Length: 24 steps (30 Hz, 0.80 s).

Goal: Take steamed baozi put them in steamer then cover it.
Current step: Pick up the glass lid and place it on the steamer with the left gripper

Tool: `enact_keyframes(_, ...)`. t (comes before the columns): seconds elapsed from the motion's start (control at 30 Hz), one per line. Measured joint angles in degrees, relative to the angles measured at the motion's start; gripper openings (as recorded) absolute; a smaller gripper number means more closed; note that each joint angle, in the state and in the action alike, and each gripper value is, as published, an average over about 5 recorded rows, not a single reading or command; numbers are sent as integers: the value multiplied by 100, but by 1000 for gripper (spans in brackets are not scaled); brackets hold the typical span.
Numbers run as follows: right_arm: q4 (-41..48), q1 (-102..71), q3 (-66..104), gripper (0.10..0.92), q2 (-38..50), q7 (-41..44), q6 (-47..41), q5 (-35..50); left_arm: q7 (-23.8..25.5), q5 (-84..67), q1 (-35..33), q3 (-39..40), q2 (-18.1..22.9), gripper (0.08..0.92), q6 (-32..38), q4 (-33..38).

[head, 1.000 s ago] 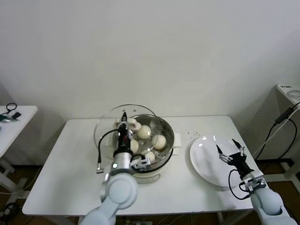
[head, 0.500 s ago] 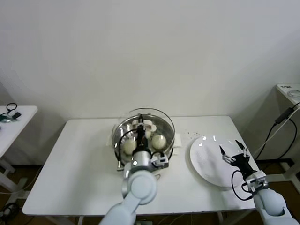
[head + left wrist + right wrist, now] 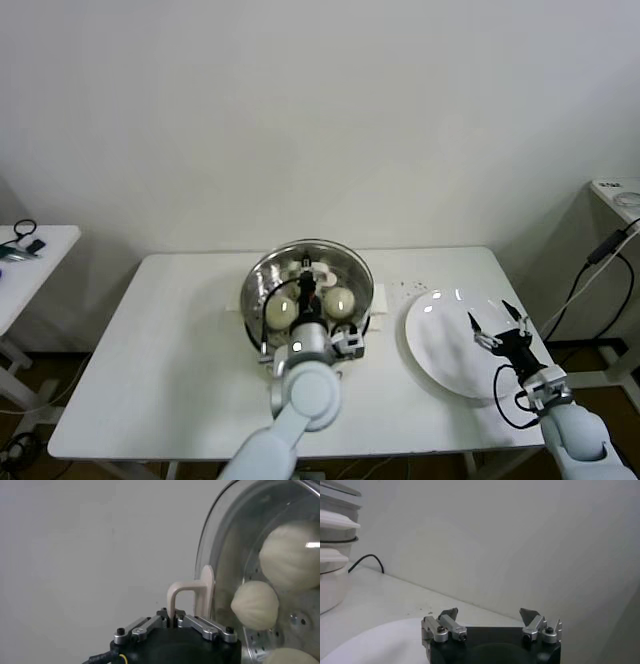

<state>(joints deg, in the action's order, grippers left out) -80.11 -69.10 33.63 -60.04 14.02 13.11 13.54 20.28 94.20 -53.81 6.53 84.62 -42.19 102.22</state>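
Observation:
The steamer (image 3: 254, 296) stands mid-table on its white base, with steamed baozi (image 3: 281, 311) (image 3: 340, 300) showing inside through the glass. The clear cover (image 3: 322, 246) lies over the steamer. My left gripper (image 3: 308, 287) is shut on its cream-white bar handle (image 3: 185, 596). In the left wrist view my left gripper (image 3: 172, 617) pinches one leg of that handle, and baozi (image 3: 255, 605) (image 3: 292, 554) show behind the glass (image 3: 220, 550). My right gripper (image 3: 497, 325) hangs open over the white plate's right side, holding nothing. The right wrist view shows my right gripper (image 3: 490, 616) with its jaws wide apart.
A bare white plate (image 3: 445, 345) lies right of the steamer, near the table's front right. The right wrist view has the pot's white base (image 3: 332, 555) with a black cable (image 3: 367, 560) far off. A side table (image 3: 45, 262) stands to the left.
My left gripper has carried the cover rightward from left of the steamer to centred over it. The right gripper has barely moved.

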Motion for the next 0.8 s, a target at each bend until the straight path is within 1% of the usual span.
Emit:
enact_keyframes(0.27, 12, 14, -2, 823, -25, 9, 9, -22, -4, -15, 37, 5, 11, 150, 1, -110)
enact_keyframes(0.8, 43, -3, 5, 823, -70, 52, 43, -63, -147, -136, 5, -31, -93, 150, 1, -179)
